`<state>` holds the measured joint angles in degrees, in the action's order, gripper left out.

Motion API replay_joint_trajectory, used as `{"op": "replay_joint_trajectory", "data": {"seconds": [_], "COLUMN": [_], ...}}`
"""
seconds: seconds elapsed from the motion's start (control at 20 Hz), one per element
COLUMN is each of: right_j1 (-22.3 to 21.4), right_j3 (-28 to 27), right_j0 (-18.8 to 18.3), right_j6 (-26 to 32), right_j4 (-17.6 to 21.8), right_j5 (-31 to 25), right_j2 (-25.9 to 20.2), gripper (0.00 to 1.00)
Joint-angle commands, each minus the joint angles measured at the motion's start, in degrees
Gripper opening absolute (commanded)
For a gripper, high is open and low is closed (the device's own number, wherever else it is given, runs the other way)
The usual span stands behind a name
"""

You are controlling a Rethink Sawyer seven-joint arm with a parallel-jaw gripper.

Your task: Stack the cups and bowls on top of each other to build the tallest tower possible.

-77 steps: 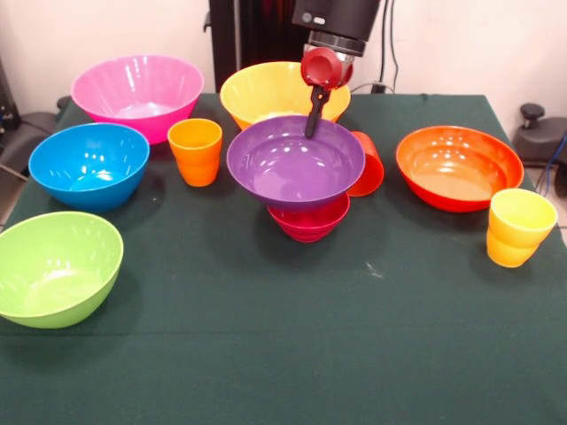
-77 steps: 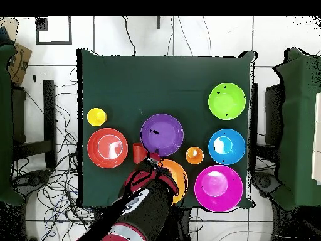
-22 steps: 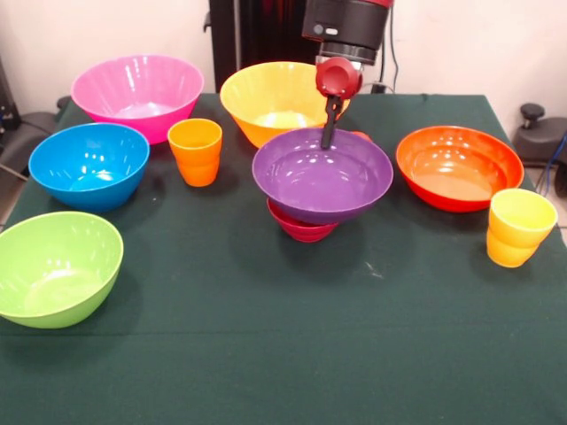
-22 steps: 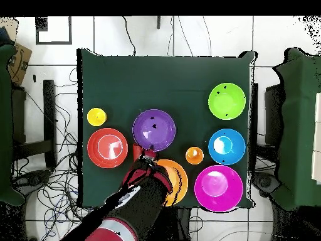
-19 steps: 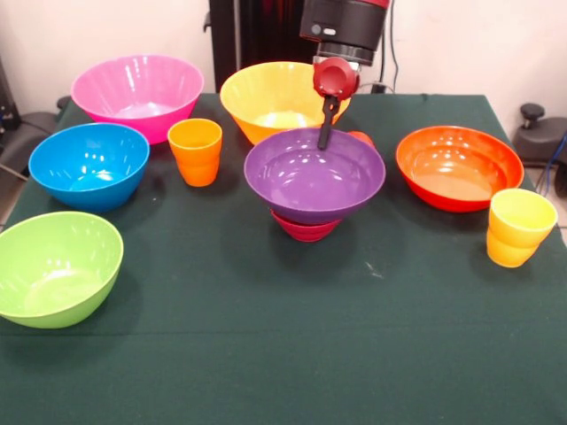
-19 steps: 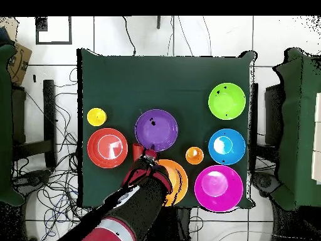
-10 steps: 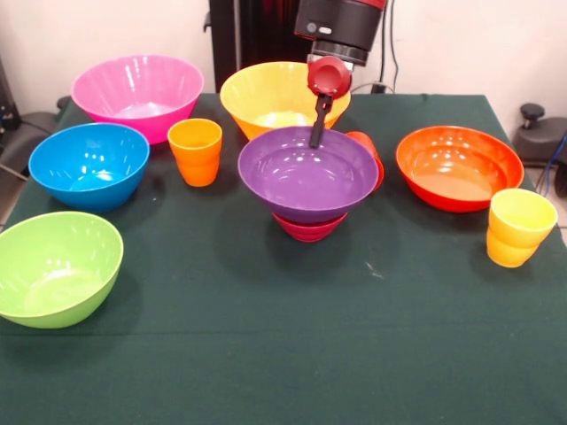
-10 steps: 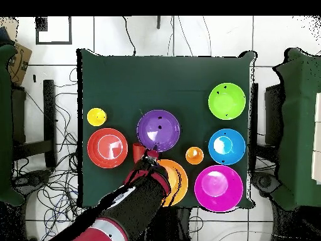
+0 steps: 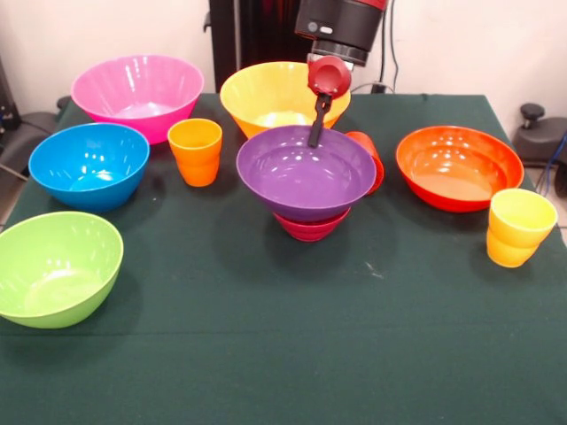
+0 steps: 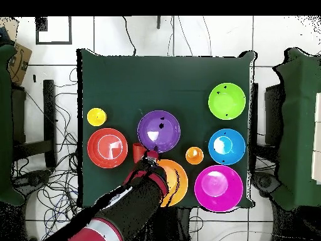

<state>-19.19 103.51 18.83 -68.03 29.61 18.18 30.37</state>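
Note:
A wide purple bowl (image 9: pixel 306 173) sits over a small magenta-red bowl (image 9: pixel 310 227), a two-bowl tower in mid-table. My gripper (image 9: pixel 314 135) is shut on the purple bowl's far rim, with one dark finger reaching inside. From above, the gripper (image 10: pixel 150 152) meets the purple bowl (image 10: pixel 159 130) at its lower edge. A red-orange cup (image 9: pixel 368 158) lies on its side just behind the purple bowl, mostly hidden. An orange cup (image 9: pixel 196 150) stands to the left and a yellow cup (image 9: pixel 518 227) at the far right.
Single bowls ring the tower: pink (image 9: pixel 137 88) and yellow (image 9: pixel 270 96) at the back, blue (image 9: pixel 89 165) and green (image 9: pixel 53 266) on the left, orange-red (image 9: pixel 459 166) on the right. The near edge of the green cloth (image 9: pixel 292 354) is bare.
In the front view the gripper has carried the purple bowl left, from overhanging the small bowl's right side to nearly centred over it. The other bowls and cups have not moved.

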Motion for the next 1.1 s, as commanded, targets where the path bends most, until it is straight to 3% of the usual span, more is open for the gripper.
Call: {"op": "replay_joint_trajectory", "data": {"seconds": [0.05,1.1], "right_j1": [0.0,-1.1], "right_j3": [-5.0,-4.6], "right_j0": [-0.5,-2.2], "right_j6": [-9.5,-9.8], "right_j4": [-2.9,-1.4], "right_j5": [1.9,3.2], "right_j2": [-4.7,-7.0], "gripper": [0.00,0.00]}}
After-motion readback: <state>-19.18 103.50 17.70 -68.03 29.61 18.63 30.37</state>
